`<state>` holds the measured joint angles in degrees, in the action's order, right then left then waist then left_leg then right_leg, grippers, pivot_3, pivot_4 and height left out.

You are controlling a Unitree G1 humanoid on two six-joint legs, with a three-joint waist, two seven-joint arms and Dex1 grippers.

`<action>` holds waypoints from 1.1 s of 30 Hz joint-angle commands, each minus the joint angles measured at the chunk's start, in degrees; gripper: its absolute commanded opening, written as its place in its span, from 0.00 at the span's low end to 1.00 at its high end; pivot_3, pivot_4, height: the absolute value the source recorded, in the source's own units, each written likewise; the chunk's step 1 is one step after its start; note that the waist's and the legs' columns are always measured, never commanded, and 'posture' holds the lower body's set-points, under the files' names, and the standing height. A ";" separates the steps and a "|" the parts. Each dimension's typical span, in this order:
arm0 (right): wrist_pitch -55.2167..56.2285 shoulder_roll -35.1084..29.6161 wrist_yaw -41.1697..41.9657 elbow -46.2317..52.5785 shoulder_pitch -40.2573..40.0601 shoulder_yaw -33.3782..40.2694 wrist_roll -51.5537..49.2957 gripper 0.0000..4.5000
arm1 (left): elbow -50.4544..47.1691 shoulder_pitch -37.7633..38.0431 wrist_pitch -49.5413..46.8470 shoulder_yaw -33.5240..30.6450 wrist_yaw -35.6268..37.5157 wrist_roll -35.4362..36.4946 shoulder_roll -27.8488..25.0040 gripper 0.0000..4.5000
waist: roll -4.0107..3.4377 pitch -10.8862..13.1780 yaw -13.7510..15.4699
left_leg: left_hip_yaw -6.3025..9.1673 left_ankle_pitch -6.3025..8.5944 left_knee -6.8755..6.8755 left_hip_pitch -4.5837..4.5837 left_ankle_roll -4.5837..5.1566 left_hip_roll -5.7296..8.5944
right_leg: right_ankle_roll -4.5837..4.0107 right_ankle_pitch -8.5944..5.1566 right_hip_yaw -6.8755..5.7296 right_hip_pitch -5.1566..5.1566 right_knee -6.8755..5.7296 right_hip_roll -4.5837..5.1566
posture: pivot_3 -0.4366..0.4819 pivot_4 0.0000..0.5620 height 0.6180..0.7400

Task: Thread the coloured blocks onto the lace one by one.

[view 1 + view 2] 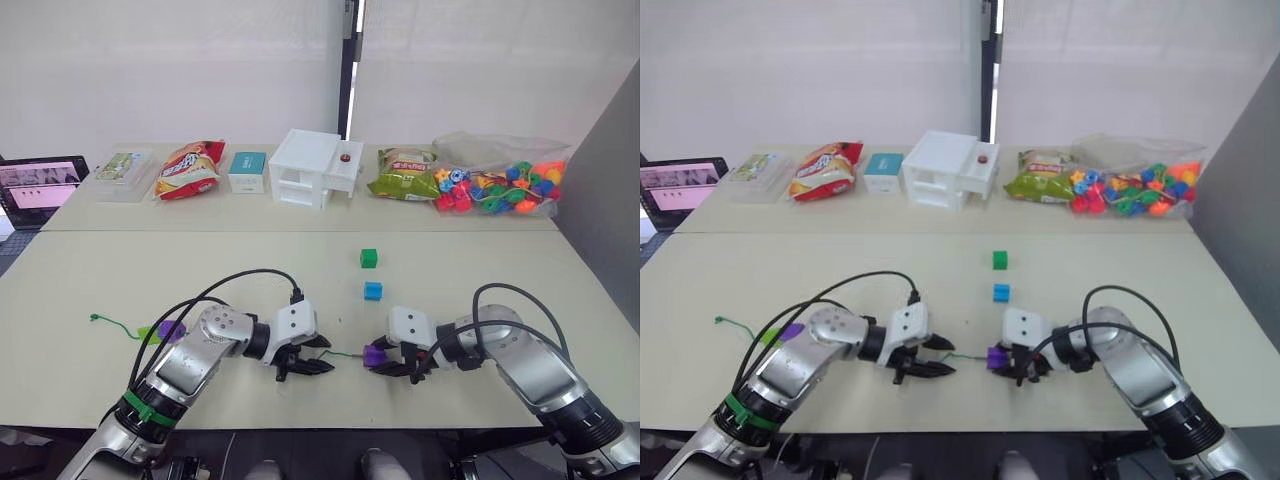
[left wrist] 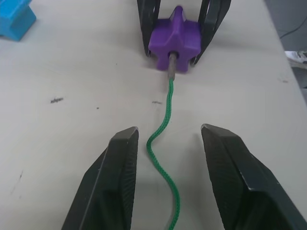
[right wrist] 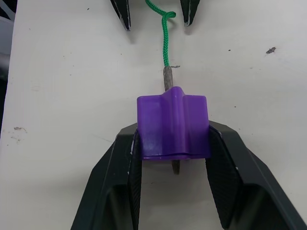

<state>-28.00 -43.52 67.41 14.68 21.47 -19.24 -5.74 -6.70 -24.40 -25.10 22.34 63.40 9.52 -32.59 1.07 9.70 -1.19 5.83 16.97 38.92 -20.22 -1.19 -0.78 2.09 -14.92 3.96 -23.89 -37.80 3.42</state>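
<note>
My right gripper (image 3: 172, 130) is shut on a purple block (image 3: 172, 125), low over the table near the front edge. The lace (image 2: 165, 120), a thin green cord, has its stiff grey tip (image 3: 168, 79) pushed through this block; the tip's end shows behind it. My left gripper (image 2: 165, 132) is open, its fingers either side of the cord without touching it, a short way left of the block (image 1: 375, 353). Further left along the lace lie another purple block (image 1: 172, 329) and a lime green one (image 1: 148, 333). A dark green block (image 1: 368, 258) and a blue block (image 1: 373, 291) lie loose mid-table.
Along the back of the table (image 1: 500, 280) stand a clear bag of bright beads (image 1: 500, 185), a white box (image 1: 315, 168), snack bags (image 1: 190, 168), a teal box (image 1: 247, 170) and a clear case (image 1: 122, 165). A laptop (image 1: 40, 185) sits at far left.
</note>
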 commanded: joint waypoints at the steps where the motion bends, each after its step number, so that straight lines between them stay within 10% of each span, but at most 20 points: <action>1: -1.05 -0.50 0.29 0.92 -0.84 -0.80 -0.32 0.30 | 0.87 0.57 2.06 0.21 -0.26 -0.27 0.99 0.23 | 0.01 -0.01 0.05 | 0.00 0.00 0.00 0.00 0.00 0.00 | 0.00 0.00 0.00 0.01 0.00 0.00 | 0.48 0.27 1.00; 5: -1.15 -0.56 0.29 1.01 -0.87 -0.70 -0.36 0.30 | 1.12 0.42 2.78 0.67 -0.02 -0.69 1.47 0.00 | 0.01 -0.01 0.01 | 0.00 0.00 -0.01 0.01 0.00 0.00 | 0.00 0.00 0.00 0.00 -0.01 0.00 | 0.48 0.27 1.00; 33: -1.82 -0.31 -0.70 1.85 -1.28 -1.16 -0.03 0.30 | -0.70 -3.23 -2.59 2.56 -2.66 -0.55 9.11 0.06 | 0.01 -0.01 0.00 | 0.00 0.00 0.00 0.00 0.00 0.01 | 0.00 0.00 0.00 0.00 -0.01 0.00 | 0.48 0.27 1.00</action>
<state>-29.10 -43.72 66.67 15.79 21.20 -19.32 -5.71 -5.12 -27.67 -26.71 26.01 60.74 7.25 -23.44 1.09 9.69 -1.19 5.83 16.97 38.92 -20.23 -1.19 -0.78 2.09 -14.91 3.97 -23.89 -37.82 3.42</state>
